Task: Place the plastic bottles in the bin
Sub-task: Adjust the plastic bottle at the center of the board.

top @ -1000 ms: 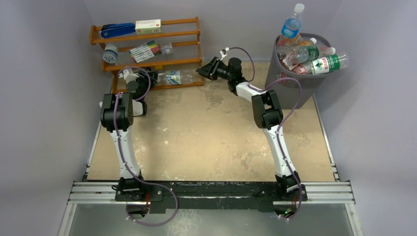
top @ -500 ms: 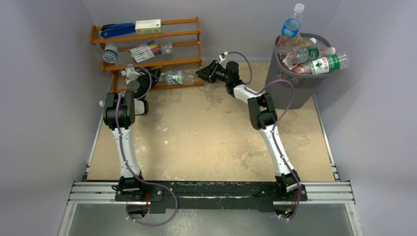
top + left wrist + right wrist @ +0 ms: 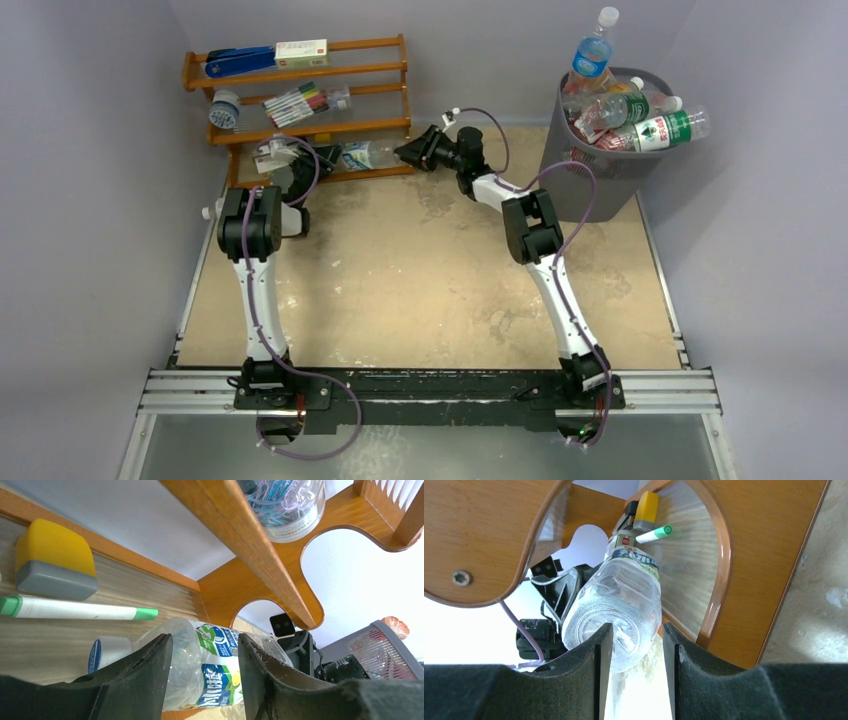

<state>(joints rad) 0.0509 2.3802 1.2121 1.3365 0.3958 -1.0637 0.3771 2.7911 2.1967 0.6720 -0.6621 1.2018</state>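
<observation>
Both arms reach over the table [image 3: 420,280] to the lowest shelf of the wooden rack [image 3: 340,45], one at each end. The left arm stands up from its base, folds at the elbow and tucks its wrist in at the rack's left end, so the left gripper [image 3: 298,165] points right along the shelf. The right arm leans up and to the left, its forearm stretched out low, and the right gripper [image 3: 410,152] points at the rack's right end through the arched cut-out in the side panel. Between the two lies one clear bottle [image 3: 362,155] on its side on that bottom shelf, its cap toward the left gripper and its base toward the right one. In the left wrist view the fingers [image 3: 145,675] stand a narrow way apart, and the labelled body of the bottle shows in the gap just past them; nothing is clamped. In the right wrist view the fingers [image 3: 589,650] are also narrowly parted, with the bottle's round base, wider than the gap, just beyond the tips. A green-capped marker [image 3: 75,609] and a yellow and grey block [image 3: 52,560] lie behind the bottle. The bin [image 3: 600,175] stands at the table's far right corner, piled above its rim with other bottles [image 3: 640,125].
</observation>
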